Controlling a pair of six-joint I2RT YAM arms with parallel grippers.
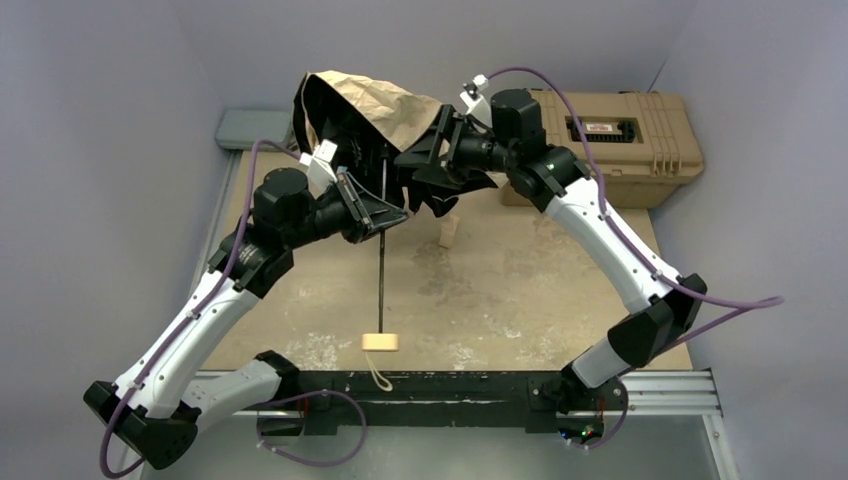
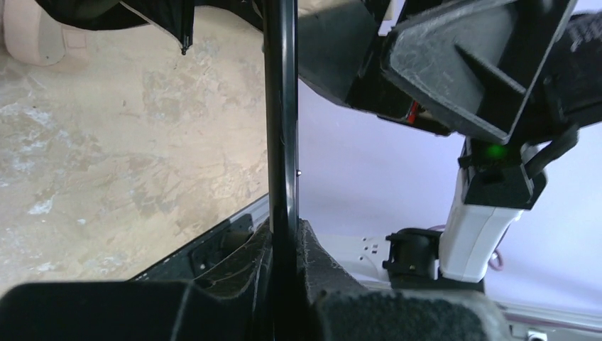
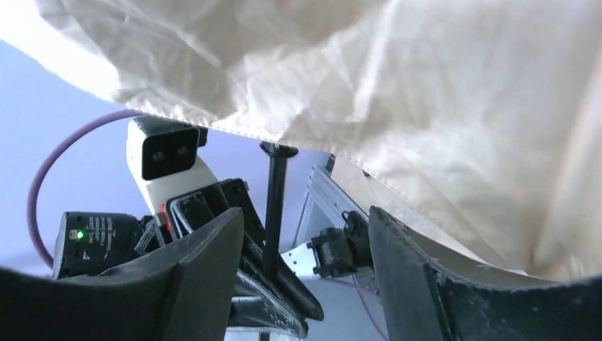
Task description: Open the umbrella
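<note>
Closest to the arm bases, the umbrella (image 1: 383,262) is held in the air with its small cream handle (image 1: 380,342) toward the front, above the sandy surface (image 1: 520,290), and its thin black shaft (image 2: 282,106) runs straight away from there toward the back. Partway up, the left hand (image 2: 284,238) is clamped tight on that shaft, a padded finger pressed to each side of it. Beyond the grip the canopy (image 1: 390,105) hangs lifted off the surface in a crumpled bunch, tan outside and black beneath, its folds slack rather than stretched. The right hand (image 3: 304,234) sits just under the fabric edge with its fingers spread wide and nothing pinched between them. I judge the task barely begun: the shaft is secured, but the canopy has yet to be pushed out and locked, so the real opening is all left to do. At the far right stands a tan toolbox (image 1: 610,135) with its lid down, so what it holds cannot be told.
</note>
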